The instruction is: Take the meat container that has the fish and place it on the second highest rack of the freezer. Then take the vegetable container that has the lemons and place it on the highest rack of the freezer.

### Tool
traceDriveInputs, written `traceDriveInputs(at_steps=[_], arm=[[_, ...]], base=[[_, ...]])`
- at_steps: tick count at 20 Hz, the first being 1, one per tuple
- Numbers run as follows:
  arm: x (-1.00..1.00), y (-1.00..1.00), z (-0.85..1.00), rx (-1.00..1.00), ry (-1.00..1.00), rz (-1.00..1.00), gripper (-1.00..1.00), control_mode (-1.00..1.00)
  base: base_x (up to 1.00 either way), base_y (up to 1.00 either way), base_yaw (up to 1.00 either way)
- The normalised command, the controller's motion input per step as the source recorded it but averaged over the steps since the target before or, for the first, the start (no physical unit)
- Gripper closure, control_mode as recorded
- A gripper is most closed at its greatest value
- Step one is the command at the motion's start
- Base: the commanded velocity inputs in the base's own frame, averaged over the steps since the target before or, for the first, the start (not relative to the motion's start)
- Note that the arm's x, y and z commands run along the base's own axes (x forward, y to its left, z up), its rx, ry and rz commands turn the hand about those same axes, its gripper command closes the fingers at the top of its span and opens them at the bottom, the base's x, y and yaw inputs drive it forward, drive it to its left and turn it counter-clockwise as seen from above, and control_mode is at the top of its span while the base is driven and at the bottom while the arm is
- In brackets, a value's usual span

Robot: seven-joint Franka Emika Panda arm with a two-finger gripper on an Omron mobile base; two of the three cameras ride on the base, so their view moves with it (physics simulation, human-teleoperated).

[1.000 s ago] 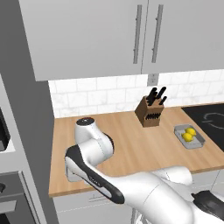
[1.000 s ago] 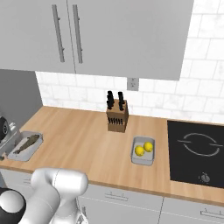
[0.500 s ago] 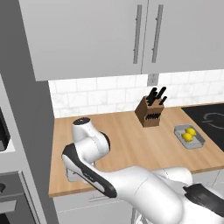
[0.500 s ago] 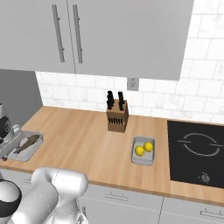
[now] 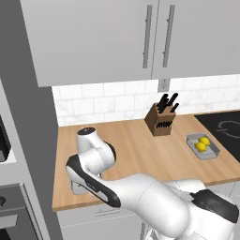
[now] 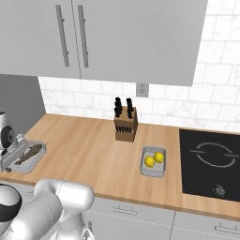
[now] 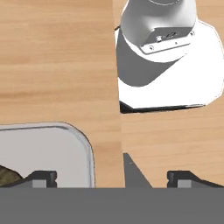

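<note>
Here I have the meat container (image 6: 28,157) at the far left end of the wooden worktop (image 6: 89,154), close to its front edge. In the right base view its long axis runs diagonally, from near-left to far-right. The fish (image 6: 29,153) lies along that same diagonal, nearly the tray's length; I cannot tell which end is the head.

The gripper (image 7: 111,176) hangs right over the tray's rim, jaws spread wide and holding nothing. In the hand view one fingertip (image 7: 41,176) sits over the tray floor, the other fingertip (image 7: 183,176) over the floor beyond the worktop's front edge.

The vegetable container (image 6: 153,161) rests well apart, right of the knife block (image 6: 125,125) and just left of the black cooktop (image 6: 211,164). Its long axis runs front to back, with two lemons (image 6: 154,159) side by side inside.
</note>
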Motion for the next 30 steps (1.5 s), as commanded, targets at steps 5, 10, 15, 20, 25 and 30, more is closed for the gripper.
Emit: traceDriveInputs(at_steps=[5,10,15,20,25,30], arm=[[0.20,0.00,-0.21,0.00,0.00,0.03,-1.00,-1.00],[0.17,0.00,-0.27,0.00,0.00,0.00,-1.00,-1.00],[-0.06,0.00,-0.37,-0.03,0.00,0.00,-1.00,-1.00],[0.00,0.00,-0.32,-0.01,0.00,0.00,-1.00,-1.00],[0.00,0.00,-0.24,0.00,0.00,0.00,-1.00,-1.00],[-0.01,0.00,-0.35,0.00,0.01,0.00,1.00,-1.00]], base=[[0.00,0.00,0.00],[0.00,0.00,0.00],[0.00,0.00,0.00],[0.00,0.00,0.00],[0.00,0.00,0.00],[0.00,0.00,0.00]])
